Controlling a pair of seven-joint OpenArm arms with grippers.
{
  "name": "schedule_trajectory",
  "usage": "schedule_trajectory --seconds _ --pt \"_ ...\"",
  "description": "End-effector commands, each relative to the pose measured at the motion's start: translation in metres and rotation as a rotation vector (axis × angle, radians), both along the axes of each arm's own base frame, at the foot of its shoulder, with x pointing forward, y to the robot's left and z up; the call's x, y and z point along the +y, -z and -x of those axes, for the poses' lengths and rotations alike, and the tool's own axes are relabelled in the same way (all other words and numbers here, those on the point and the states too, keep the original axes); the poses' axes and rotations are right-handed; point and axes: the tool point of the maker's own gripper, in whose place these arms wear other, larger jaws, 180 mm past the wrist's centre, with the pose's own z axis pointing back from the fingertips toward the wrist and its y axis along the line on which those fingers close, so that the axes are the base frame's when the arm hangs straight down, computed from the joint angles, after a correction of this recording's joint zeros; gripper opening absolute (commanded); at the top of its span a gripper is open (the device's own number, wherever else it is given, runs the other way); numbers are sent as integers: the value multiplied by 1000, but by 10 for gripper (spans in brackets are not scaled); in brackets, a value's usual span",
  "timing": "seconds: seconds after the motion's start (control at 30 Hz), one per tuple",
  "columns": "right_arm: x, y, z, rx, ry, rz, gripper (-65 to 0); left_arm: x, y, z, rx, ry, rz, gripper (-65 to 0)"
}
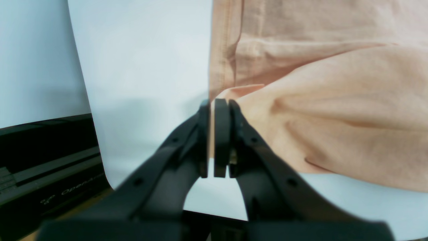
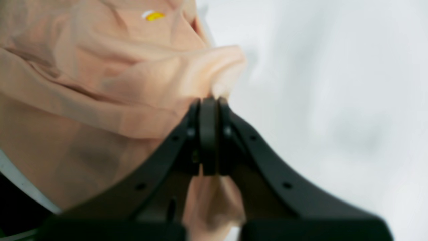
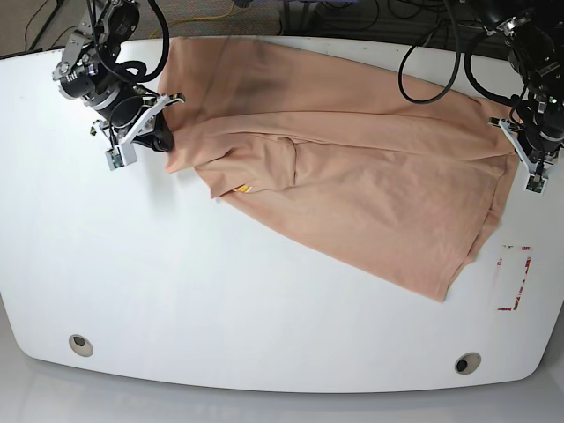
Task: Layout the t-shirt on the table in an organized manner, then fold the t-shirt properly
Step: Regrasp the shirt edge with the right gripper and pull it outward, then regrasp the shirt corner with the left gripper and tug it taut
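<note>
The peach t-shirt point(image 3: 352, 167) lies spread and creased across the back half of the white table point(image 3: 176, 291), its lower corner reaching toward the front right. A bit of yellow print point(image 3: 244, 189) peeks out from a fold. My right gripper point(image 3: 167, 141) is at the shirt's left edge. In the right wrist view this gripper point(image 2: 209, 100) is shut on a bunched fold of the t-shirt point(image 2: 83, 100). My left gripper point(image 3: 512, 146) is at the shirt's right edge; close up, it point(image 1: 211, 103) is shut on a thin edge of the t-shirt point(image 1: 334, 100).
A red-marked rectangle point(image 3: 514, 278) sits near the table's right edge. Two grommet holes point(image 3: 80, 345) point(image 3: 467, 363) lie near the front edge. Cables hang behind the table. A black arm base point(image 1: 50, 180) stands beyond the table edge in the left wrist view.
</note>
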Motion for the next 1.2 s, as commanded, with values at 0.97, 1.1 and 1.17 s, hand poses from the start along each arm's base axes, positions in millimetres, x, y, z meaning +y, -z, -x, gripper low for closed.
schedule_trajectory --seconds 0.97,1.1,1.17 --pt "-46 -53 -39 -165 9 138 -650 3 -2 4 -53 -102 56 -206" --pt "-40 -51 -39 -165 14 114 -650 -5 7 10 -20 -117 90 -203" --pt "-38 -50 -38 -163 15 108 -650 -10 10 11 -15 -116 111 -203"
